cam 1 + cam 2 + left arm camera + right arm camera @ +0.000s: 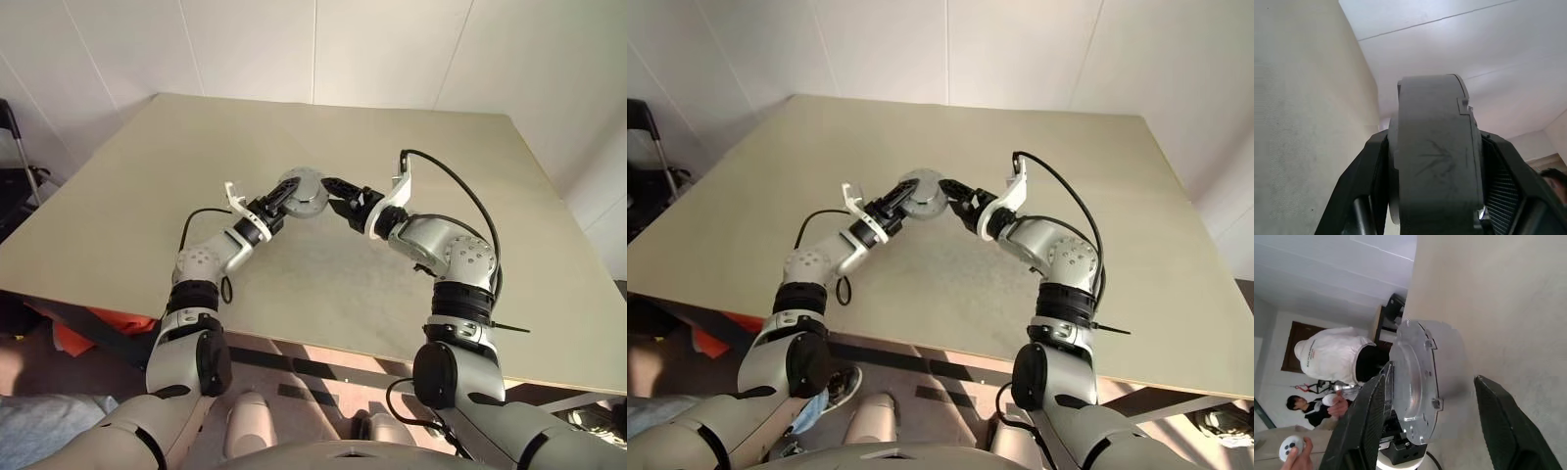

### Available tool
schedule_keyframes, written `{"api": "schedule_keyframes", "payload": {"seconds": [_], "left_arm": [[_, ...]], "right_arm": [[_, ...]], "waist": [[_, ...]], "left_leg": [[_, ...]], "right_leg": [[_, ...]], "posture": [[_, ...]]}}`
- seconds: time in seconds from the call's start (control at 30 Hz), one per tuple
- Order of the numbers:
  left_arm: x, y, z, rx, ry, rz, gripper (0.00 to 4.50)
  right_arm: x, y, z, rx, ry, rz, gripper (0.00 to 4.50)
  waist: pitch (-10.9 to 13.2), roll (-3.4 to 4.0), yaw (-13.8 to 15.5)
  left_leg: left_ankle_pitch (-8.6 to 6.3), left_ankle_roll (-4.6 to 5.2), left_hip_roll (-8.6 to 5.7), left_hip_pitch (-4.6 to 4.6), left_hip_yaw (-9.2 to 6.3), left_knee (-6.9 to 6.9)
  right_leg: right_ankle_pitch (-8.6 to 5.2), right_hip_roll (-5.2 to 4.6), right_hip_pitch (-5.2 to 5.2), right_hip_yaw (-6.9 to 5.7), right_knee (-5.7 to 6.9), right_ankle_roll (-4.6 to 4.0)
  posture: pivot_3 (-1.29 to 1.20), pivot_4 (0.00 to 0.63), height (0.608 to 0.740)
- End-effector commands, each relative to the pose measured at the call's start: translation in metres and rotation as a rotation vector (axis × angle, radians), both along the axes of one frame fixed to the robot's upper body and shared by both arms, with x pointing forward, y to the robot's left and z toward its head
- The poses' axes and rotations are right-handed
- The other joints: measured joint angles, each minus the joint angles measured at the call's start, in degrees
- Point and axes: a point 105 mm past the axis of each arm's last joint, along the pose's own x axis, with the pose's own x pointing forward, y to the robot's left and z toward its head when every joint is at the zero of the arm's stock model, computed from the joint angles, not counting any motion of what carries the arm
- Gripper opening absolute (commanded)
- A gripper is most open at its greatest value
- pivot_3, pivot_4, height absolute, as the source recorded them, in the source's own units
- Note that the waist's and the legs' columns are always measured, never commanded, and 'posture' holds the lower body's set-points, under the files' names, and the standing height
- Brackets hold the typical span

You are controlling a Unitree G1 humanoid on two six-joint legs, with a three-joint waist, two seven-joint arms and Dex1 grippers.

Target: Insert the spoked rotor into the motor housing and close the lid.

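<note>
Both arms reach in over the surface point(147, 196) and meet mid-surface, where the left end effector point(277, 204) is clamped on the motor housing point(304, 193), held up off the surface, while the right end effector point(338, 189) sits just right of it with its fingers spread apart, not gripping. Left wrist view gives the housing's grey side wall wedged between the fingers point(1364, 181). Right wrist view adds its flat silver face and people point(1334, 357) standing beyond the surface's left edge, one holding a white controller point(1290, 446).

The place looks like a robotics lab or test room: a plain tabletop point(323, 264) set against bare white panel walls point(323, 49), and people point(1334, 357) standing in the background at the left of the right wrist view, one holding a white controller point(1290, 446).
</note>
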Motion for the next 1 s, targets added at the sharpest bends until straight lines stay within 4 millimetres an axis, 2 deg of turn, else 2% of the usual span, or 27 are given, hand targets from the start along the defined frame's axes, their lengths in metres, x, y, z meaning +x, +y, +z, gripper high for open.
{"api": "schedule_keyframes", "payload": {"seconds": [0.03,0.17,0.23,0.3,0.57,0.67,0.8,1.0], "left_arm": [[0.017,0.038,0.022,0.024,-0.076,0.180,2.30],[0.026,0.086,0.015,0.129,-0.036,0.395,2.30],[0.028,0.115,0.003,0.194,0.030,0.527,2.30],[0.027,0.133,-0.008,0.261,0.078,0.605,2.30],[0.026,0.135,-0.021,0.312,0.131,0.645,2.30],[0.026,0.139,-0.019,0.362,0.113,0.665,3.04],[0.027,0.156,-0.004,0.403,0.070,0.707,4.33],[0.028,0.191,0.028,0.482,-0.016,0.821,4.33]], "right_arm": [[0.010,-0.013,0.011,-0.046,-0.064,-0.075,3.04],[0.012,-0.019,0.004,-0.063,-0.048,-0.097,3.04],[0.014,-0.020,0.001,-0.078,-0.042,-0.101,3.04],[0.016,-0.019,0.001,-0.084,-0.041,-0.097,3.04],[0.016,-0.013,0.005,-0.105,-0.062,-0.064,3.04],[0.015,-0.012,0.002,-0.109,-0.057,-0.050,3.08],[0.013,-0.014,-0.006,-0.137,-0.033,-0.020,3.08],[0.014,-0.015,-0.008,-0.162,-0.036,0.032,3.08]], "waist": [[0.0,0.00,0.0],[0.0,0.00,-0.4],[0.0,0.00,-0.5],[0.0,-0.07,0.0],[0.1,-0.20,0.1],[0.1,-0.21,0.0],[0.1,-0.22,-0.1],[0.1,-0.22,-0.1]], "left_leg": [[0.00,0.00,0.00,0.00,0.00,0.02],[-0.01,0.01,0.04,0.02,-0.01,0.08],[-0.01,0.02,0.04,0.03,-0.02,0.12],[-0.02,0.03,0.04,-0.02,-0.03,0.17],[-0.03,0.05,0.03,-0.14,-0.13,0.53],[-0.02,0.03,0.03,-0.08,-0.14,0.60],[0.01,-0.03,0.03,-0.02,-0.13,0.64],[0.01,-0.03,0.05,0.01,-0.13,0.62]], "right_leg": [[0.00,0.00,0.01,0.01,0.01,0.01],[0.01,0.02,-0.02,0.01,0.10,0.01],[0.00,0.02,-0.03,0.01,0.17,0.01],[0.00,0.01,-0.02,0.00,0.18,0.01],[-0.06,-0.06,-0.02,-0.02,0.56,-0.03],[-0.16,-0.08,-0.02,0.00,0.70,-0.19],[-0.15,-0.09,-0.01,0.02,0.77,-0.18],[-0.16,-0.07,-0.02,0.01,0.77,-0.19]], "posture": [[0.00,0.000,0.740],[0.00,0.000,0.740],[0.00,0.000,0.740],[0.00,0.000,0.740],[0.00,0.000,0.740],[0.00,0.000,0.740],[0.00,0.000,0.740],[0.00,0.000,0.740]]}}
